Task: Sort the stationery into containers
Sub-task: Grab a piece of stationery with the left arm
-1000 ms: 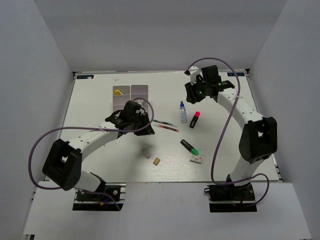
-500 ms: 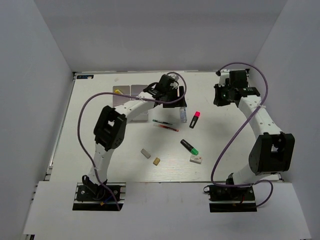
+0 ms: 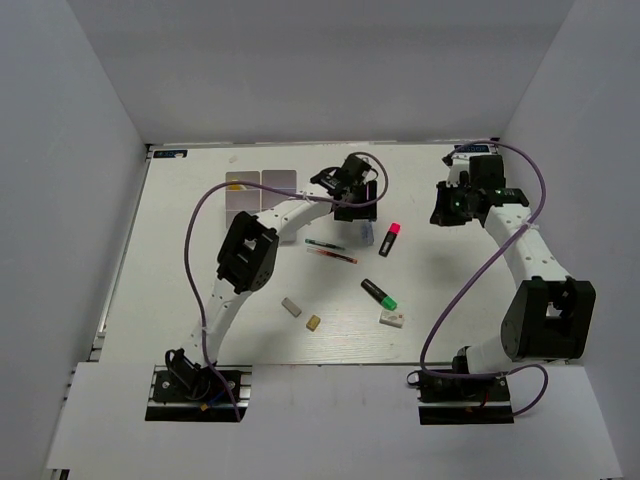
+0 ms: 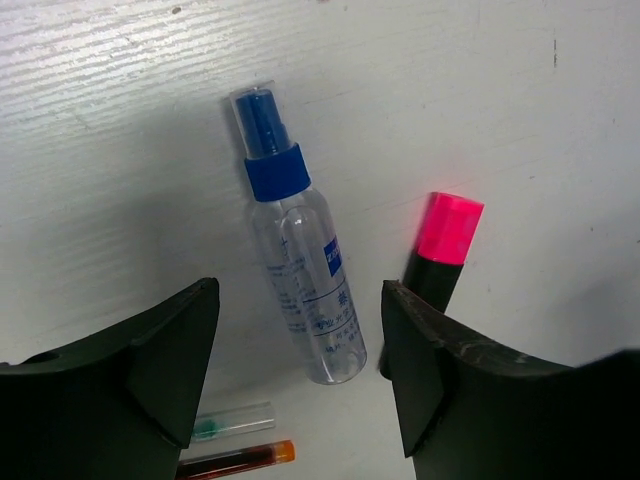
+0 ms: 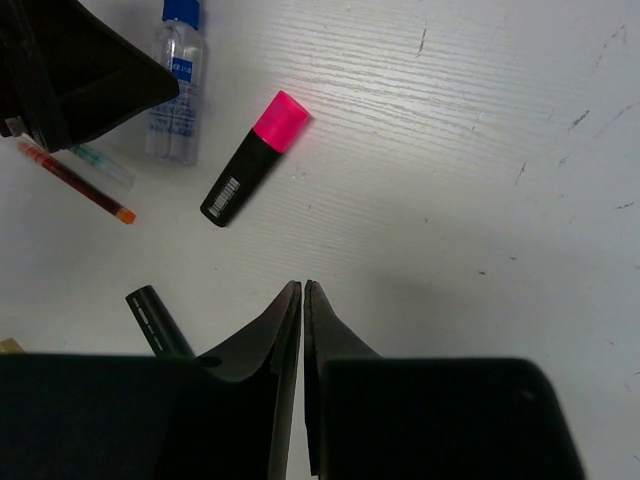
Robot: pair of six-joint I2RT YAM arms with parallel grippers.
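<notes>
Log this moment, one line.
left gripper: open, above blue-capped bottle | right gripper: shut, empty | pink-capped highlighter: lying beside bottle

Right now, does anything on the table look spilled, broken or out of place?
Nothing spilled or broken. The blue-capped bottle lies flat on its side, cap on, beside the pink-capped highlighter; both sit loose on the table, outside the organiser.

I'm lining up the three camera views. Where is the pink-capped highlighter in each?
Top external: pink-capped highlighter right of centre.
Left wrist: highlighter right of centre.
Right wrist: highlighter upper left.
Shared landmark: blue-capped bottle immediately to its left.
</notes>
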